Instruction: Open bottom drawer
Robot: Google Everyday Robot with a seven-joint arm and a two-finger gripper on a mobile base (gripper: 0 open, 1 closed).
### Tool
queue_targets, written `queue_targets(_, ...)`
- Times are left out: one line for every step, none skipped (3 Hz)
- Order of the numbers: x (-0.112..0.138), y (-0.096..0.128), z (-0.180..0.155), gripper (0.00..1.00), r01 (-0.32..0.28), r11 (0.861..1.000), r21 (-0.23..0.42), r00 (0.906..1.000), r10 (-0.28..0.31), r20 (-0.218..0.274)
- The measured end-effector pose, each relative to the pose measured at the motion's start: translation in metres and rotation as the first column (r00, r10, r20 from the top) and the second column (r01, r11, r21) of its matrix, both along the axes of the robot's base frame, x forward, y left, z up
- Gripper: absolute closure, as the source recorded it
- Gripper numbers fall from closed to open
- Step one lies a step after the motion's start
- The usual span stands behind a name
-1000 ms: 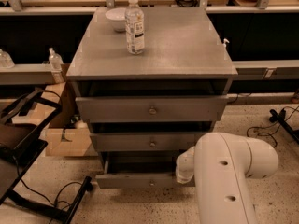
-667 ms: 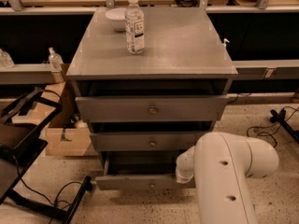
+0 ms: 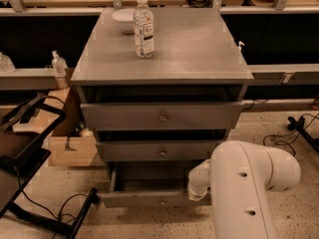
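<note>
Your tool (image 3: pixel 197 185) sits low at the right end of the bottom drawer (image 3: pixel 134 199), right up against its front. Only a white stub of it shows past the bulky white arm (image 3: pixel 244 193) that fills the lower right of your view. The tool is pressed together, but you cannot tell whether it is gripping anything, because the arm hides that part.

The bottom drawer is the lowest of the three grey fronts. It stands pulled out from the table (image 3: pixel 199 54), so you look down into its dark inside behind the front. Its small round knob (image 3: pixel 162 202) is at the centre of the front, just left of the tool.

Above it, the middle drawer (image 3: pixel 129 151) sticks out less, and the top drawer (image 3: pixel 119 116) is also pulled out, with a dark gap behind its front. Each has the same round knob at its centre.

On the table top a clear water bottle (image 3: pixel 143 28) stands upright towards the back left. A white bowl (image 3: pixel 123 20) sits just behind it and to its left.

To your left of the table, a cardboard box (image 3: pixel 75 148) rests on the speckled floor. A black frame (image 3: pixel 25 148) stands in front of the box, and a small bottle (image 3: pixel 59 64) stands on the ledge above it. On the right, black cables (image 3: pixel 286 133) lie on the floor.
</note>
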State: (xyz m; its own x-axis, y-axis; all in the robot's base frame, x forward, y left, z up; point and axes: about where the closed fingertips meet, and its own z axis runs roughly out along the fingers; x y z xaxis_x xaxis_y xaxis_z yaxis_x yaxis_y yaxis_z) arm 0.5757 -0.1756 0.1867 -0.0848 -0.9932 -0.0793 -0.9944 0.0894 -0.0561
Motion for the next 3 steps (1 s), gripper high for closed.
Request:
queue_targets(0.0000,0.0000,0.0014,1.00,0.000,1.000,0.000,1.0000,0.000,0.000)
queue_targets(-0.0001,0.0000,0.0014,1.00,0.000,1.000,0.000,1.0000,0.000,0.000)
queue_targets(-0.0070,0.0010,0.0006,1.00,-0.001,1.000,0.000,0.9999,0.001,-0.012)
